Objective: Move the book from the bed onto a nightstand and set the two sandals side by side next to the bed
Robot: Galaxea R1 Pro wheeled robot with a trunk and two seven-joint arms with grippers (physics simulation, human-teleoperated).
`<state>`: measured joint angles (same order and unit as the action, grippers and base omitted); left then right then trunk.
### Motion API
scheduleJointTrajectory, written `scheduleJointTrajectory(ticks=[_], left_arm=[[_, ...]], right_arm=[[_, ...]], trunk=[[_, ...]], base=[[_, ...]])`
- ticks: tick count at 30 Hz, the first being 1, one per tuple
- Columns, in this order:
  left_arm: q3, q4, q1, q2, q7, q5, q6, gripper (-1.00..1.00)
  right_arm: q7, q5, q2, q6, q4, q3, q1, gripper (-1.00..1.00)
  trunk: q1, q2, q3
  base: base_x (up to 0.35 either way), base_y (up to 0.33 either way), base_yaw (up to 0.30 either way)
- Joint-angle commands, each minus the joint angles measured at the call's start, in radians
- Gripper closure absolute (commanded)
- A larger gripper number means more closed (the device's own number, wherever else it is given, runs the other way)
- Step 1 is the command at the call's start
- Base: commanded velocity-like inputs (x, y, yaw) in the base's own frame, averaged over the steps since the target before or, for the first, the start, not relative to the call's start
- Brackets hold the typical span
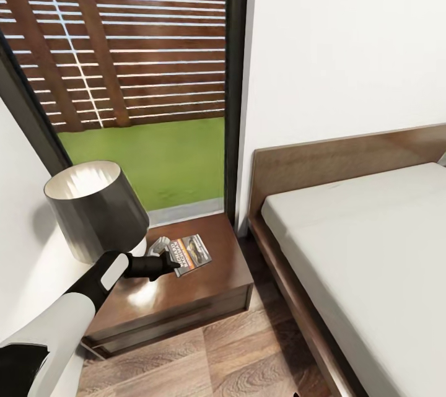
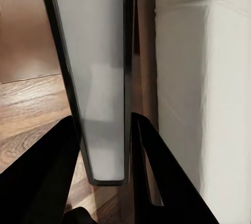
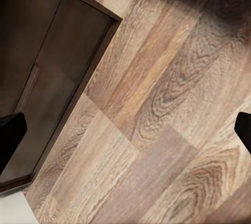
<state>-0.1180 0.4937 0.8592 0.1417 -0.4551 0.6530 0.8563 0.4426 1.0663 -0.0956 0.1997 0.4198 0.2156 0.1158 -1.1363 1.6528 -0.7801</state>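
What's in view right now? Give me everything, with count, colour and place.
book: one, dark grey cover with orange band, over the nightstand top, between the left gripper's fingers.
nightstand: one, dark brown, glossy top, between window and bed.
lamp: one, grey shade with pale inside, on the nightstand's left part.
bed: one, dark brown frame and headboard, pale mattress, at the right.
window: one, dark frame, brown slats and green ground outside, behind the nightstand.
floor: light wood planks, in front of the nightstand.
left gripper: black, shut on the book, above the nightstand.
right gripper: black fingertips spread wide, above the floor beside a dark cabinet front.
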Motion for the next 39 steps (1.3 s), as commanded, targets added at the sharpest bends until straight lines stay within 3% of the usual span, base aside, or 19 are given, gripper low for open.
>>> scheduleJointTrajectory(ticks=[1,11,39], left_arm=[[-0.004,0.0,0.001,0.001,-0.005,-0.001,0.0,1.0],[-0.005,0.0,0.0,0.003,-0.005,-0.001,0.0,1.0],[-0.003,0.0,0.001,0.017,-0.005,-0.001,-0.012,1.0]], right_arm=[[0.002,0.011,-0.001,0.006,-0.001,0.008,0.001,-1.0],[0.002,0.011,0.0,0.007,-0.001,0.008,0.001,-1.0],[0.004,0.011,-0.001,0.007,-0.001,0.008,0.001,-1.0]], trunk=[[0.0,0.0,-0.001],[0.0,0.0,-0.005],[0.0,0.0,-0.047]], base=[[0.024,0.0,0.0],[0.009,0.0,0.0],[0.0,0.0,0.0]])
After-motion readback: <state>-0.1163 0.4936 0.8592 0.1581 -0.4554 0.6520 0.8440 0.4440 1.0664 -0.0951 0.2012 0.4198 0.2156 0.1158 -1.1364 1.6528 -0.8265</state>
